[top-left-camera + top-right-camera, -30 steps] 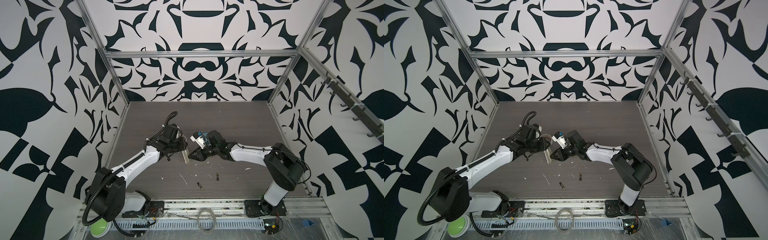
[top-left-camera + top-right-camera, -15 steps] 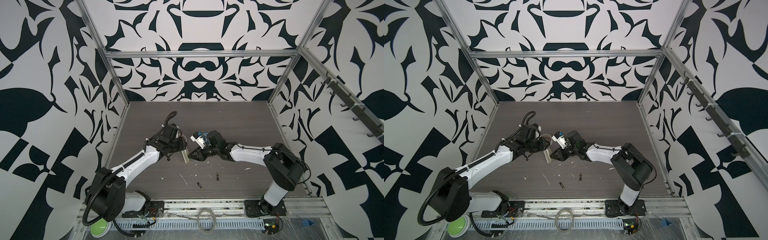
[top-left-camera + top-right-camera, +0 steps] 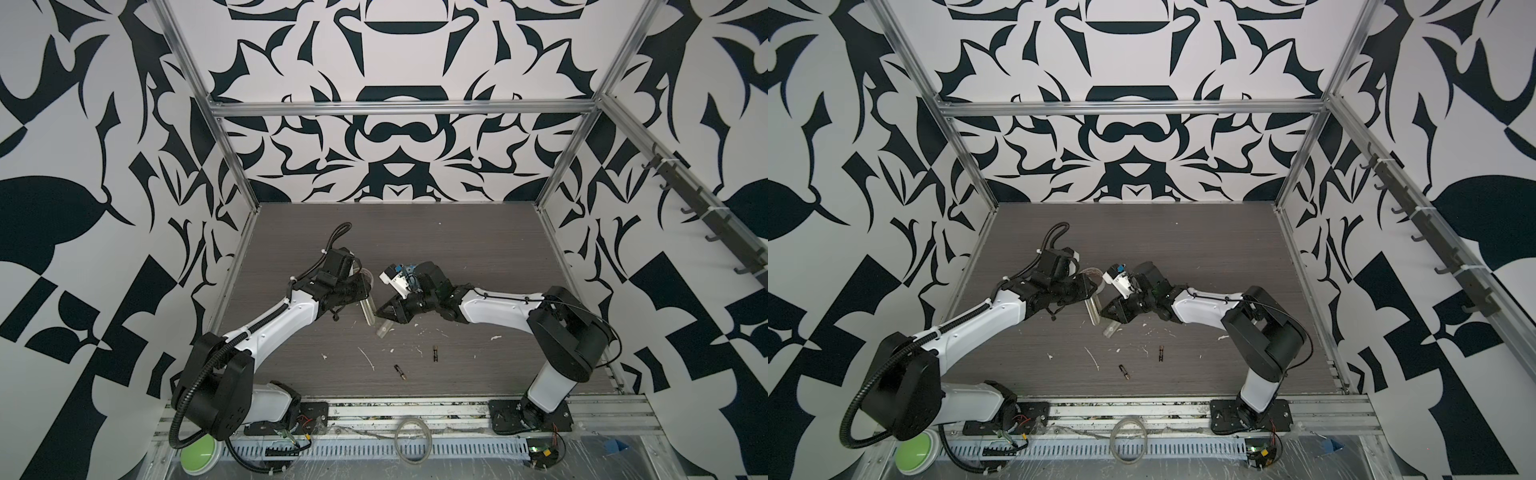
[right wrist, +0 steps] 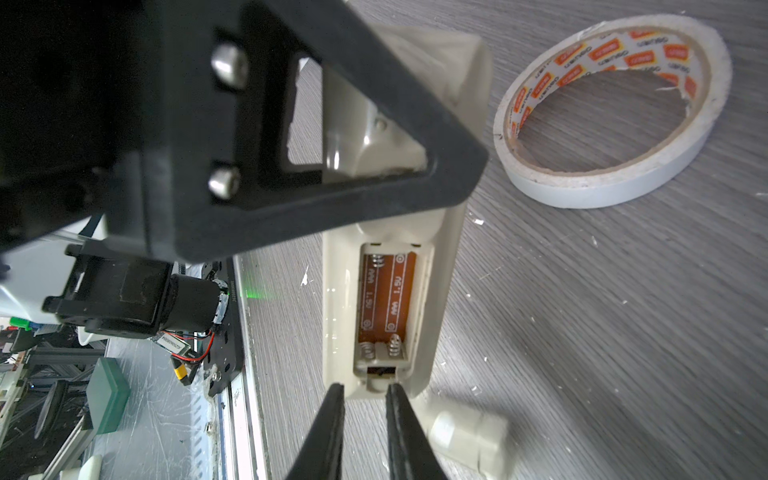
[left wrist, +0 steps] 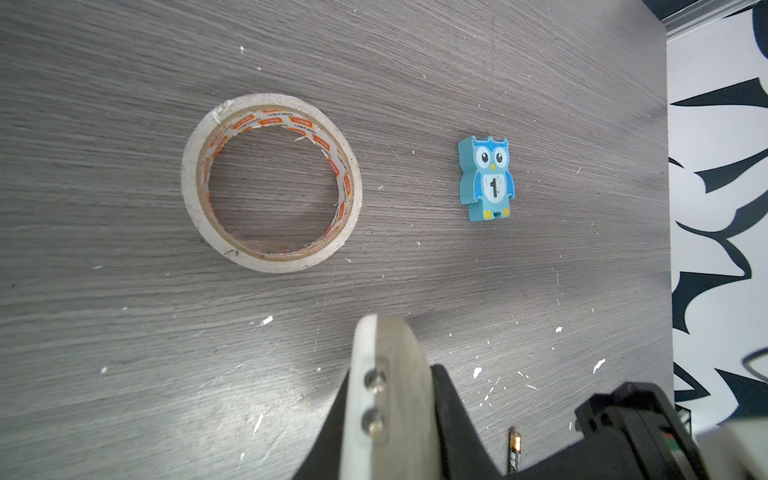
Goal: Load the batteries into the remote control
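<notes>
We see the left fingers (image 4: 374,199) pinching the remote control (image 4: 440,270) at mid-frame, battery bay (image 4: 386,299) open; right fingers (image 4: 328,428) narrowly parted, gripping nothing; batteries (image 3: 435,353) lie on the bench (image 3: 457,257), lower centre.

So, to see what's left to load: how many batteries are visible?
2. One battery lies loose on the table near its front edge, the other battery just right of it. None in the remote control: its compartment shows empty.
</notes>
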Tool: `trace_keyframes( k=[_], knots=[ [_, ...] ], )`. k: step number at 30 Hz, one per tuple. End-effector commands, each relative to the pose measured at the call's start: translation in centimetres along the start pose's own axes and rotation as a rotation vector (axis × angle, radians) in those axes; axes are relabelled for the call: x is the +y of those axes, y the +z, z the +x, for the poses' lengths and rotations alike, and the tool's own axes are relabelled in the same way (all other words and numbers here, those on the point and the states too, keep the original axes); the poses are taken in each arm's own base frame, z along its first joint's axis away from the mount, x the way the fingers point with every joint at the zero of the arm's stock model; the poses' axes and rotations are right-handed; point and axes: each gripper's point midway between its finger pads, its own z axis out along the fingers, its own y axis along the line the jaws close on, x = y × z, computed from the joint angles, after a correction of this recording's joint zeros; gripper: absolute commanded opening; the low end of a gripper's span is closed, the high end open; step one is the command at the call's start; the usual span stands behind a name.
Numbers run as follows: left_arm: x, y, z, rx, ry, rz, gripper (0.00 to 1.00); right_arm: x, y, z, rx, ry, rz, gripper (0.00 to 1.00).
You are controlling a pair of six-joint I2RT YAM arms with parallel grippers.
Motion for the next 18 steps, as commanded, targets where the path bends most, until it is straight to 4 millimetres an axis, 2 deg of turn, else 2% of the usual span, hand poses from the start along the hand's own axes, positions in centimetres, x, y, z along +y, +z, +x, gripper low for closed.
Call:
trace_keyframes(
  k=[1, 11, 18],
  knots=[
    [1.0, 0.5, 0.3, 0.004, 0.002, -0.026, 0.00, 1.4, -1.1, -1.5, -0.041, -0.061, -0.004, 0.22],
    [1.9, 0.4, 0.4, 0.002, -0.012, -0.032, 0.00, 0.7, -2.2, -0.8, -0.028, -0.077, 0.081, 0.24],
    [2.1, -0.2, 0.6, -0.004, -0.016, -0.007, 0.00, -0.7, -4.5, 0.4, 0.028, -0.074, 0.235, 0.34]
  ],
)
